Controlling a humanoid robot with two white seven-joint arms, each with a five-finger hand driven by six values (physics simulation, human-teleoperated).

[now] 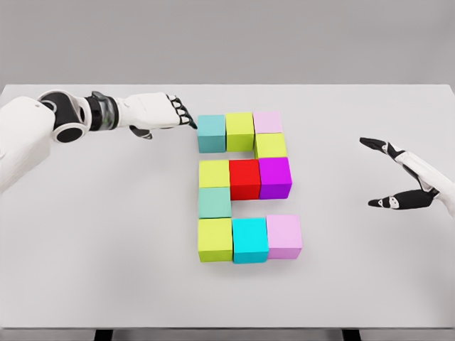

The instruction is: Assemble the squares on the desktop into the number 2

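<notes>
Eleven coloured blocks sit packed together in the middle of the white table (85, 270), forming a blocky figure 2. The top row runs teal block (211, 133), lime block (240, 131), pale pink block (267, 121). Below the pink one, on the right side, sits a second lime block (271, 145). The middle row reads yellow-green block (214, 173), red block (244, 178), purple block (275, 177). Under the yellow-green one, on the left side, stands a sea-green block (215, 202). The bottom row is a lime-yellow block (215, 239), a cyan block (250, 240) and a light pink block (284, 236). Neighbouring blocks touch or nearly touch.

The left hand (158, 112) reaches in from the upper left, arm stretched almost level, its dark fingertips right at the teal block's upper left corner; the fingers are extended and hold nothing. The right hand (409, 181) hovers well apart at the right edge, its fingers spread wide and empty.
</notes>
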